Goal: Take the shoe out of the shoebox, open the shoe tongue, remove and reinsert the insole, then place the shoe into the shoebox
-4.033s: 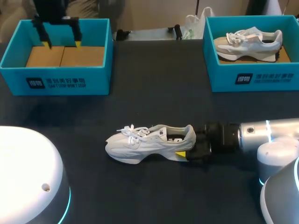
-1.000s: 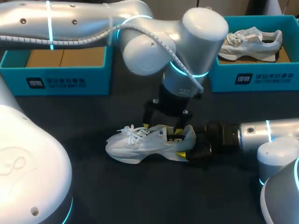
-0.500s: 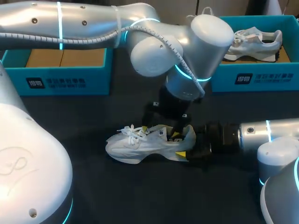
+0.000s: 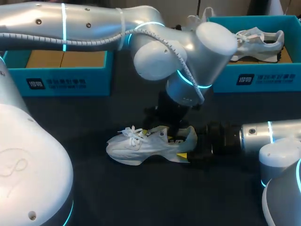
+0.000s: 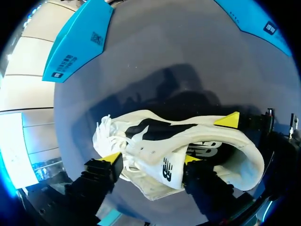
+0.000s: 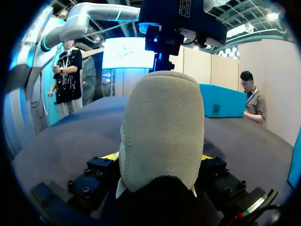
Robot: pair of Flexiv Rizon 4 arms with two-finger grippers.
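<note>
- Your white sneaker (image 4: 136, 148) stands on its sole near the middle of the dark worktop (image 4: 117, 197). Its toe points toward the left edge and its heel toward the right. The laces lie loose, the opening shows a dark lining, and the heel has a greyish suede patch.
- It sits well apart from the teal shoebox (image 4: 66, 82) at the far left corner.
- Your right gripper (image 6: 159, 157) lies low and pinches the heel, one yellow tip on either side.
- Your left gripper (image 5: 151, 158) hangs over the sneaker's middle with its fingers spread. One tip is beside the laces, the other at the collar.
</note>
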